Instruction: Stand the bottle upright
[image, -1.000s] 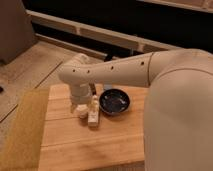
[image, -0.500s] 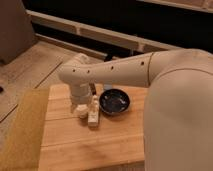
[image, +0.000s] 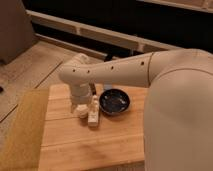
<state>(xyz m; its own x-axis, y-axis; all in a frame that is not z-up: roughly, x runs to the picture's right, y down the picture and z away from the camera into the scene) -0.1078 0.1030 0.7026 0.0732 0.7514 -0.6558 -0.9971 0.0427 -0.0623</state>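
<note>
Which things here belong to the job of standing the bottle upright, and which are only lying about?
For the job: bottle on the wooden table; gripper well above the table, near it.
Lying about: dark bowl, on the bottle's other side.

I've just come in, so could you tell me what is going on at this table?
The robot's arm reaches over the wooden table, its tool held well above the tabletop near the small cream bottle. A dark blue bowl sits on the bottle's other side. The tool seems open, not gripping; whether the bottle stands or lies is unclear.
</note>
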